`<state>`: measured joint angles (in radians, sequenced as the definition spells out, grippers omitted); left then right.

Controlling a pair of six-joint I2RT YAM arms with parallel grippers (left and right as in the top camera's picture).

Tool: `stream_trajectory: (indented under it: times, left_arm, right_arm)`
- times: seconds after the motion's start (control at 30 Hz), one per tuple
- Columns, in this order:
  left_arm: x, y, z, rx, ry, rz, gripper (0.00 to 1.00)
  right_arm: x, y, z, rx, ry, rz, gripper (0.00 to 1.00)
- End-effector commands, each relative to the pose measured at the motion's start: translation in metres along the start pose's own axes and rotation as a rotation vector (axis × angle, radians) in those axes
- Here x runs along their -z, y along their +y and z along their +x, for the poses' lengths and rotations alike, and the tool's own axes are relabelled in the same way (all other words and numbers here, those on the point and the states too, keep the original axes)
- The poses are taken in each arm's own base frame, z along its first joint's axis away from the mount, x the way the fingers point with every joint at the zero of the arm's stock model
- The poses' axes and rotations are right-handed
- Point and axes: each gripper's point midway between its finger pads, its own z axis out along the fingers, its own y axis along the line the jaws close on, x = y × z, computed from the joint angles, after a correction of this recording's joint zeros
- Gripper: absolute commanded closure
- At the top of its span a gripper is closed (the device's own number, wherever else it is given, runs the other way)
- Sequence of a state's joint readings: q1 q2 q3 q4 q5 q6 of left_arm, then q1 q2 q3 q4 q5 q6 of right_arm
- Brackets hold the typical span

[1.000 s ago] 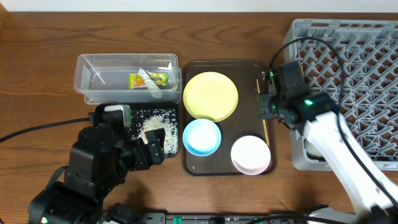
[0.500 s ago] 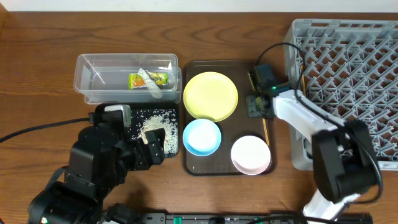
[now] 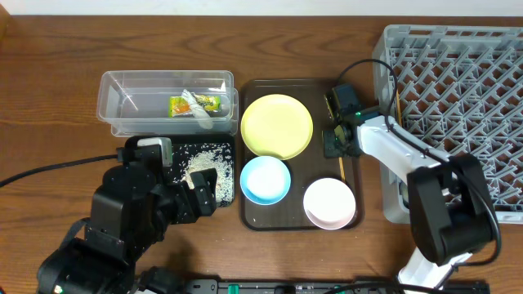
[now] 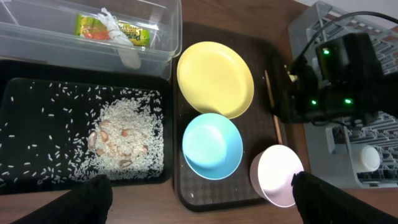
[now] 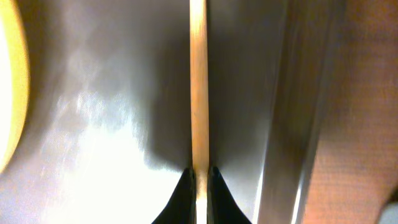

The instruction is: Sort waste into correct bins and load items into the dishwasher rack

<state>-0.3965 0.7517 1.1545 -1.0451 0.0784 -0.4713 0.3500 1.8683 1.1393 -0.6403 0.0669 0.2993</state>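
My right gripper (image 3: 339,144) is low over the right strip of the brown tray (image 3: 298,219). Its jaws are shut on a thin wooden chopstick (image 5: 199,93), which lies along the tray; the stick (image 3: 343,167) pokes out toward the front. My left gripper (image 4: 201,190) hangs open over the black container, holding nothing. On the tray sit the pale-yellow plate (image 3: 277,125), the light-blue bowl (image 3: 265,180) and the white bowl (image 3: 329,202). The clear tub (image 3: 122,106) holds the snack wrapper (image 3: 196,104) and a white scrap (image 4: 124,53). The black container (image 3: 163,151) holds rice bits (image 3: 200,167).
The grey dishwasher rack (image 3: 458,106) fills the right side, right next to the tray. My left arm's bulk and its cable lie over the front left of the wooden table (image 3: 49,98). The right arm reaches in from the front right.
My right gripper has shifted slightly left over the tray's right strip and closed its jaws on the chopstick. The left arm has not moved.
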Motion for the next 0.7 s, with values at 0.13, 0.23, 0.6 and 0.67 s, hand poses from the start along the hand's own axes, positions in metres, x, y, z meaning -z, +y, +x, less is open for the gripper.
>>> stream_trajectory:
  times: [0.13,0.23,0.6,0.67]
  left_arm:
    - [0.002,-0.001,-0.002,-0.009,-0.008,-0.001,0.06]
    - [0.002,-0.001,-0.002,-0.009,-0.008,-0.001,0.06]
    - [0.002,-0.001,-0.002,-0.009,-0.008,-0.002,0.06]
    - [0.002,-0.001,-0.002,-0.009,-0.008,-0.002,0.06]
  right_arm:
    - [0.106,-0.030,-0.034,-0.010,-0.263,-0.044,0.99]
    - [0.146,-0.063,-0.044,-0.080,-0.388,0.024,0.99]
    - [0.181,-0.159,-0.067,-0.193,-0.549,0.185,0.99]
    - [0.168,-0.159,-0.070,-0.171,-0.523,0.192,0.99]
